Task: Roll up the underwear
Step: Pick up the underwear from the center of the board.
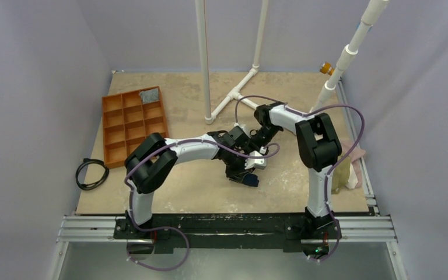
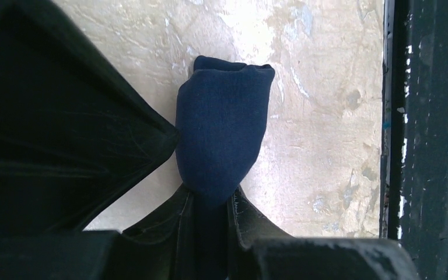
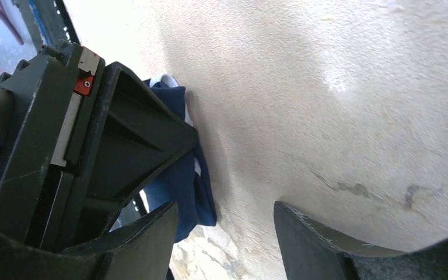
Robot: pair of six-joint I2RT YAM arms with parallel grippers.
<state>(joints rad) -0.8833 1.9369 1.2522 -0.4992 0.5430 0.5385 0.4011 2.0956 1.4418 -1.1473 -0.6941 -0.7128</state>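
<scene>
From above, the underwear [image 1: 250, 179] is being gripped low on the worktop [image 1: 198, 195]; at the left wrist, its bundle is being clamped by the left fingers [image 2: 242, 219]; at the right wrist, the right fingers [image 3: 321, 239] are being held apart beside it; the loose edge probably wants tucking tightly.

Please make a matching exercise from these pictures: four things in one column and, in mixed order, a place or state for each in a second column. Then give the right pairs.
Things
1. underwear
2. right gripper
3. tray
4. cable

Places or states
a. open, with nothing between its fingers
b. coiled, black, beside the left edge of the table
c. navy bundle pinched in the left gripper
d. orange, on the far left part of the table

Pairs: 1-c, 2-a, 3-d, 4-b
</scene>
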